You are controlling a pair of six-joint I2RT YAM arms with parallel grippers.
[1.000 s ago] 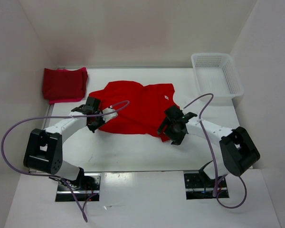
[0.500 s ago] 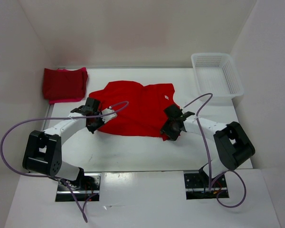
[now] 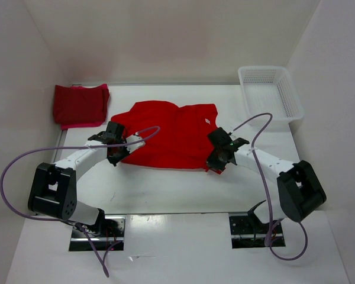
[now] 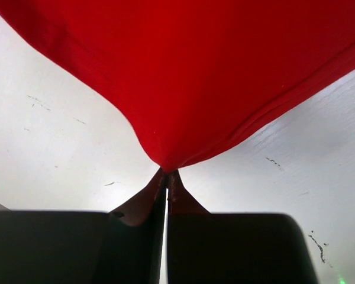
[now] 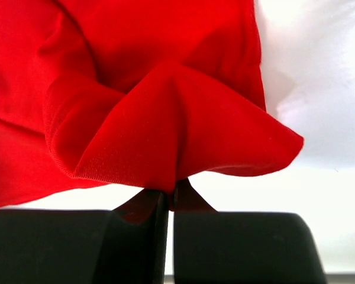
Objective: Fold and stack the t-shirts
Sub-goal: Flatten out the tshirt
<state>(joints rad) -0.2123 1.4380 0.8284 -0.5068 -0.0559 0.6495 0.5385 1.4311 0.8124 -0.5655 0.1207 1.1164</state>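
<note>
Bright red t-shirt (image 3: pixel 168 133) lies spread, mostly flat, mid-tabletop (image 3: pixel 165 186), its small white tag (image 3: pixel 207 122) toward the far right. Fabric reads as a thin knit: light, limp, no stiffness of its own. It puckers into a peak wherever it is pinched, so it should drape and trail rather than hold shape when lifted. Not fragile; the stitched hem looks the thickest part and probably the surest place to grip. Best hold, by judgement: the two near hem corners, so the cloth hangs square between them. Left gripper (image 4: pixel 167 174) is pressed together on the near-left corner, a neat point of cloth between its tips. Right gripper (image 5: pixel 171 192) is likewise pressed together on the near-right corner, but on a bunched fold; cannot tell whether it has one layer or both. That side may hang uneven. Both corners rest low, close to the tabletop. Dark maroon t-shirt (image 3: pixel 78 103) sits folded at far left, on top of a pinkish t-shirt (image 3: pixel 83 125) whose edge shows beneath. White mesh basket (image 3: pixel 271 94) stands at far right, well apart from the cloth.
</note>
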